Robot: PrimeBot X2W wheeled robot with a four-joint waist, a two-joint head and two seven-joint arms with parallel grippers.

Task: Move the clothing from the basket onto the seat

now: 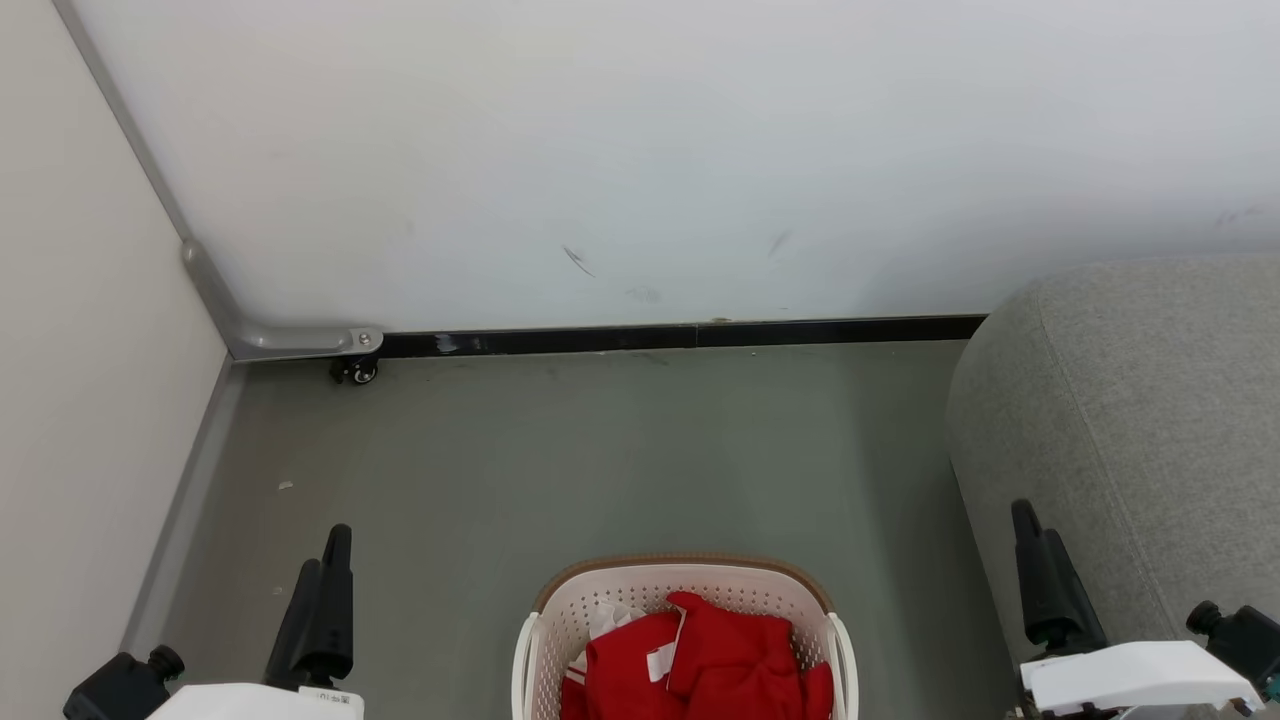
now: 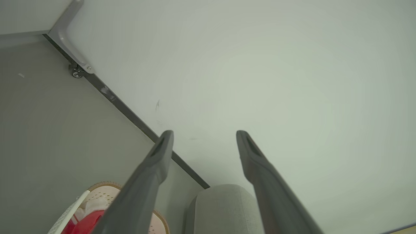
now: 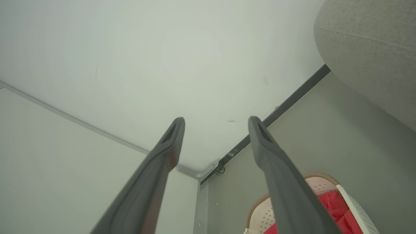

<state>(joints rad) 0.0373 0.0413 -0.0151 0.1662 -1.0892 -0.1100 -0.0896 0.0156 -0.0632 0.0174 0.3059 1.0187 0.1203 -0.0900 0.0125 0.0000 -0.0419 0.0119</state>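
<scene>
Two sets of jaws, wide open and empty, flanked the basket [image 1: 600,592], its clothing [image 1: 720,660] heaped midway between them, the seat [image 1: 1120,400] right of the basket.

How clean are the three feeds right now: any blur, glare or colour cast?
Head view: sharp, even light, no glare, clothing crisp in the basket. Left wrist view: greenish cast, left hand soft near the lens. Right wrist view: same cast, right hand soft, sofa weave legible.
</scene>
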